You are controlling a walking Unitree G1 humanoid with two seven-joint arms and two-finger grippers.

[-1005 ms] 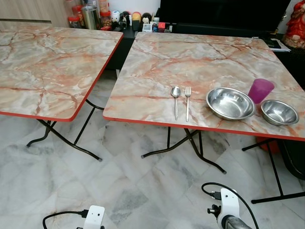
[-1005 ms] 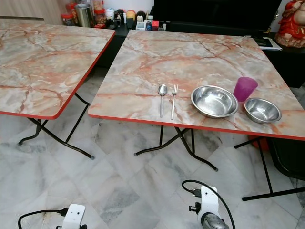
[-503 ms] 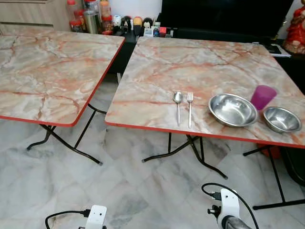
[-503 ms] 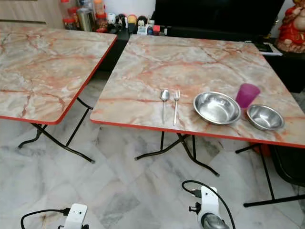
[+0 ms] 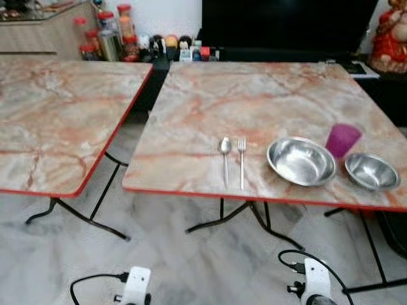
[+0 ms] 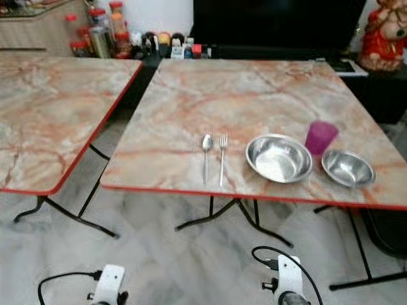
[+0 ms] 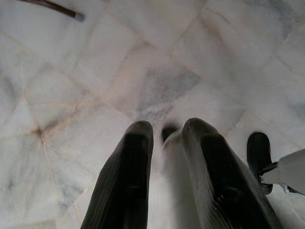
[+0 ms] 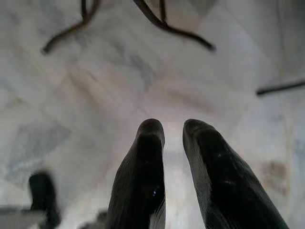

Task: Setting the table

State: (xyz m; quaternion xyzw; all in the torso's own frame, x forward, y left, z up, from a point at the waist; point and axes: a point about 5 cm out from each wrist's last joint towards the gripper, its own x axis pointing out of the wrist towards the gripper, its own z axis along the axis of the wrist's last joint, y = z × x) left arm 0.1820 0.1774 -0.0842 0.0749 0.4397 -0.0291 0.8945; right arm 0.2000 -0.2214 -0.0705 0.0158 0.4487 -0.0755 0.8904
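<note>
The marble-patterned worktop with its red edge is the landmark here, standing on black folding legs over a pale marble floor. A second worktop of the same pattern stands just beside it on the robot's left, cut off at the picture's edge. Beyond the far edge of the landmark worktop a large dark screen sits partly out of frame, with a row of jars and small bottles toward the far left corner, too blurred to read. A red figurine shows at the far right, cropped.

Near the front edge of the worktop, toward the right, lies the large steel bowl; just beside it on the right is a smaller steel bowl, and the purple cup stands upright just behind the gap between the two. Left of the large bowl the fork and the spoon lie side by side, handles toward the front edge.

Both arms hang low over the floor, in front of the worktop. The left gripper shows its fingers a narrow gap apart, holding nothing. The right gripper likewise has its fingers narrowly parted and empty. All views are somewhat blurred.
</note>
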